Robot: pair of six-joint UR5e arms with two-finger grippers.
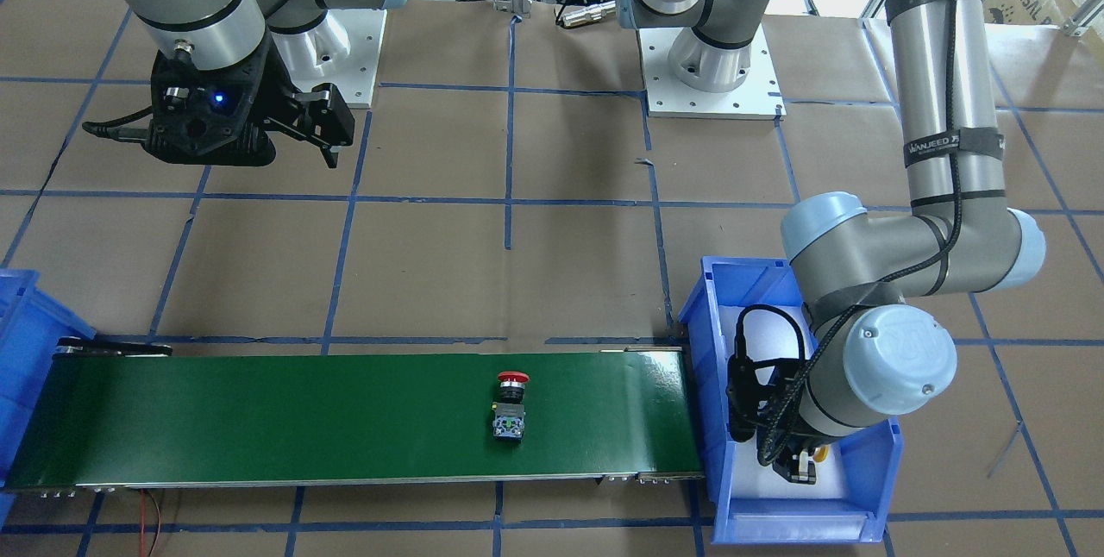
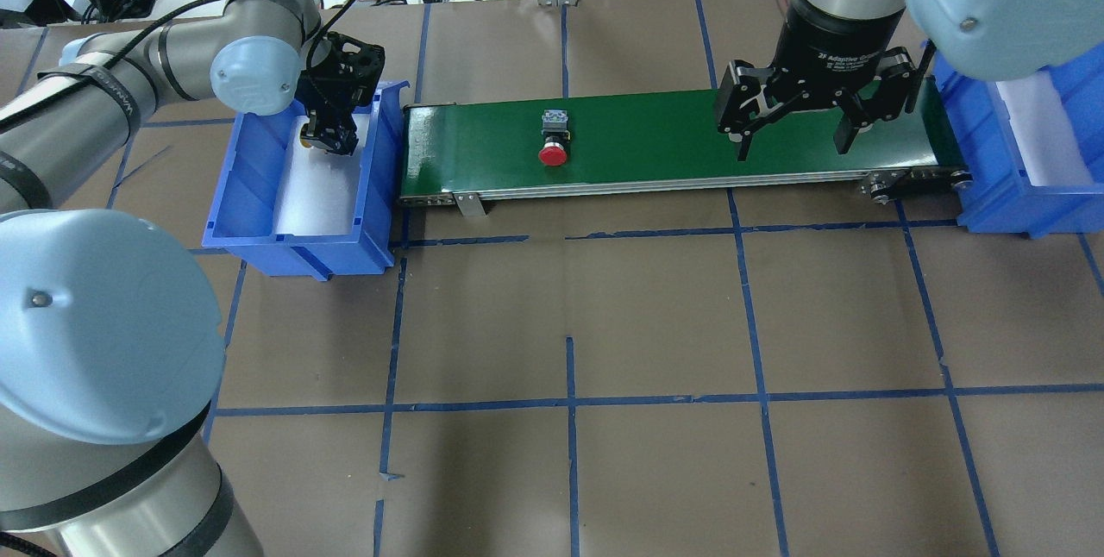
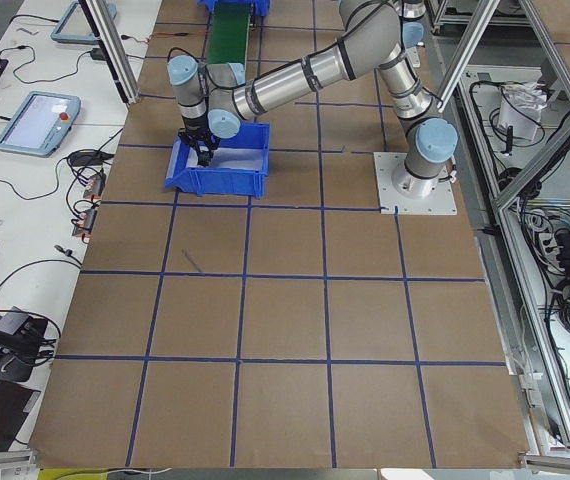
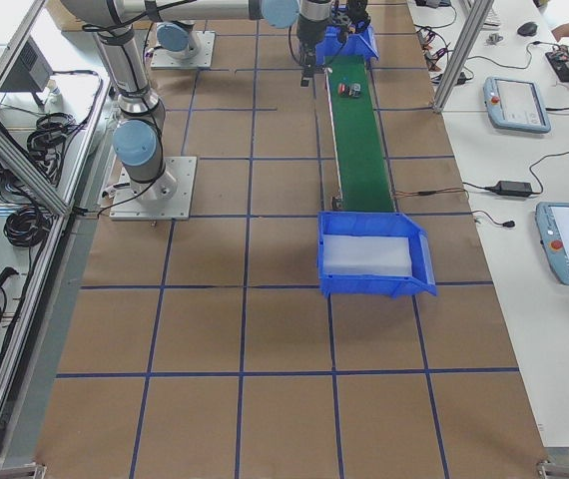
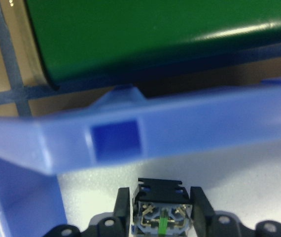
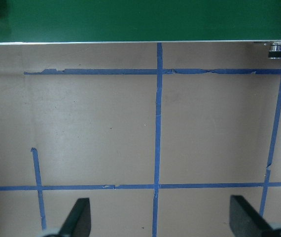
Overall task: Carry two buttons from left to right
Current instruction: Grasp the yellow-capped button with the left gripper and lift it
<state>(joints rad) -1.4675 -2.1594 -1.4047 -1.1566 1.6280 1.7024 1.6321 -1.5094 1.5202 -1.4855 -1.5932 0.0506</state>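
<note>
The red button (image 2: 552,144) lies on its side on the green belt (image 2: 673,139), left of the middle; it also shows in the front-facing view (image 1: 511,407). Inside the blue left bin (image 2: 259,195), my left gripper (image 2: 329,133) is shut on the yellow button (image 5: 161,218); its fingers (image 5: 200,207) press the grey block from both sides. A bit of the yellow cap (image 1: 822,453) peeks out. My right gripper (image 2: 793,136) hangs open beside the belt's right part, holding nothing, its fingertips (image 6: 79,216) wide apart above the paper.
A blue right bin (image 2: 1048,186) with a white liner stands at the belt's right end. Brown paper with a blue tape grid covers the table (image 2: 569,324). The bin wall (image 5: 145,133) stands between my left gripper and the belt.
</note>
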